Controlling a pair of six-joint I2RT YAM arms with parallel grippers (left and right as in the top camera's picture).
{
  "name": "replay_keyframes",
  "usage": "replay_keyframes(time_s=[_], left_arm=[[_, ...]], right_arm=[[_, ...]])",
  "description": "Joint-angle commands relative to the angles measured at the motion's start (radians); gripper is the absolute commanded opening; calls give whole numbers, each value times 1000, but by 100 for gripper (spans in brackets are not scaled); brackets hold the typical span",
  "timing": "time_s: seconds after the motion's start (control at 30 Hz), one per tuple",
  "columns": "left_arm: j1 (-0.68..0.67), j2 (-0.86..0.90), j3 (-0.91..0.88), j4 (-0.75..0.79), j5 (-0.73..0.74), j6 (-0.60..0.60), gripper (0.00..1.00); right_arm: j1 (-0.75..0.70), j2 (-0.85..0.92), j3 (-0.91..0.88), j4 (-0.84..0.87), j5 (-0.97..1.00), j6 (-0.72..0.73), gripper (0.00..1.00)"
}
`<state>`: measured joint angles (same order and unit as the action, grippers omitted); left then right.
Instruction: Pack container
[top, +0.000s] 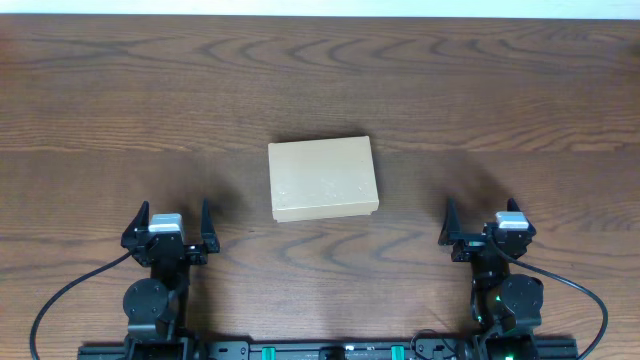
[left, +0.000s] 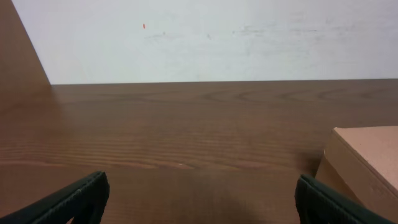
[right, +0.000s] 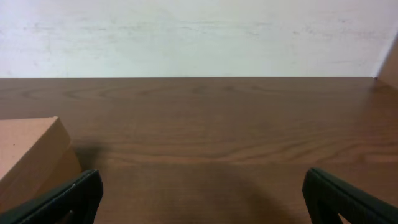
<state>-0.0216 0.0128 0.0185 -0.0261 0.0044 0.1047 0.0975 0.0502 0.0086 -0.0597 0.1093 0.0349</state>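
The left hand is near the desk's front edge, its 2 fingers spread wide and holding nothing. The container lies closed at the desk's middle, between both arms and apart from them. The right hand is likewise spread and empty.

Nothing here can be read. The container, in the middle of the overhead frame, shows a plain tan top with only faint pale scuffs. The wall, across the top of the left wrist frame, carries a tiny red speck at upper left and some grey smudges, none of them letters. Any marking on the black rail along the overhead's bottom edge is too small to tell.
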Motion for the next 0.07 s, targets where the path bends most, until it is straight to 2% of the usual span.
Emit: replay_keyframes(time_s=[0.0, 0.03], left_arm=[[-1, -9, -13, -51, 13, -8, 95], [-1, -9, -13, -51, 13, -7, 95]], right_arm=[[8, -8, -3, -3, 14, 13, 99], [8, -8, -3, -3, 14, 13, 99]])
